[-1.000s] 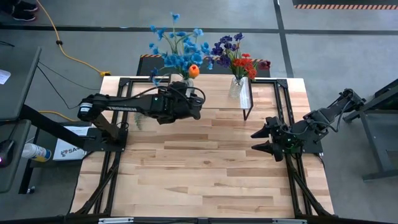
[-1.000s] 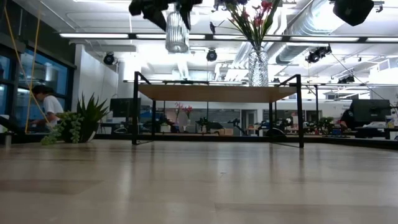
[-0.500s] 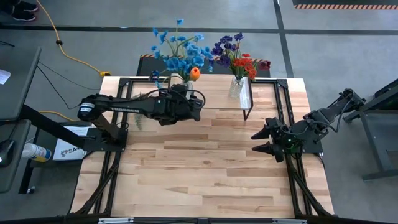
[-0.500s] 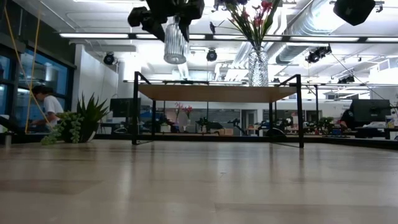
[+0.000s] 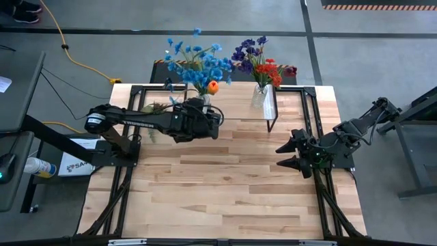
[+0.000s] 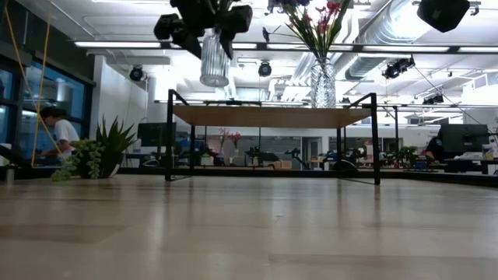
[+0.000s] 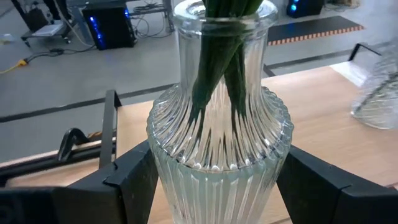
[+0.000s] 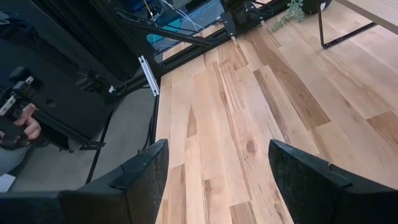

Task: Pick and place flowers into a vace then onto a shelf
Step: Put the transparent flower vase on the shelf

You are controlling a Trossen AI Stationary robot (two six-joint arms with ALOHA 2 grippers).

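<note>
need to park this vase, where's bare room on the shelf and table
The shelf is bare on the half toward the left gripper, which carries the ribbed vase of blue flowers. Its other end holds the vase with red and purple flowers. The table is bare between both arms; the right gripper waits at its edge.

Middle and near half of tabletop [image 5: 225, 184] left bare; free passage offered there. Far edge crowded: shelf [image 6: 271, 116] set along it, vase with red and purple flowers [image 5: 260, 80] stood at shelf's right end. Left gripper [image 5: 205, 117], closed on ribbed vase [image 6: 214, 58] of blue flowers [image 5: 199, 61], held in air above shelf's left end. Potted plant [image 6: 99, 151] placed at far left corner. Right gripper [image 5: 287, 154] parked open by right edge.
</note>
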